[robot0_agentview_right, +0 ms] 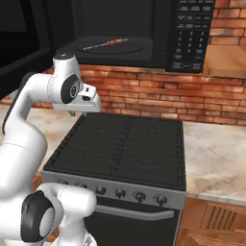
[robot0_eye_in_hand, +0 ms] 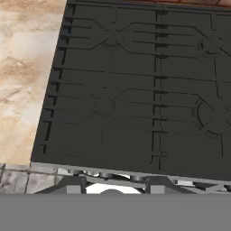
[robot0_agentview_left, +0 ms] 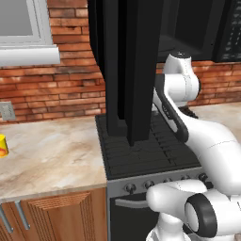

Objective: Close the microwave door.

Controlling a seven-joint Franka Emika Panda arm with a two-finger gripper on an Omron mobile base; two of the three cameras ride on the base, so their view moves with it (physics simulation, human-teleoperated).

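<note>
The microwave (robot0_agentview_right: 144, 33) hangs above the stove, its dark cavity exposed and its keypad strip (robot0_agentview_right: 192, 33) at the right. The microwave door (robot0_agentview_left: 127, 70) stands swung wide open toward me, a tall glossy black panel seen nearly edge-on; its dark face also shows at the upper left (robot0_agentview_right: 21, 43). My gripper (robot0_agentview_right: 77, 112) points down over the stove's front edge, left of its middle, below the cavity and to the right of the door, touching neither. Looking down at the burner grates, its fingertips (robot0_eye_in_hand: 74, 184) stand wide apart; the gripper (robot0_eye_in_hand: 115, 186) is open and empty.
A black stove (robot0_agentview_right: 120, 149) with knobs and a grey oven handle (robot0_agentview_right: 137, 212) sits under the microwave. A turntable plate (robot0_agentview_right: 108, 46) holding a thin item lies in the cavity. Marble counters (robot0_agentview_left: 47, 150) flank the stove; a yellow object (robot0_agentview_left: 3, 146) stands far left.
</note>
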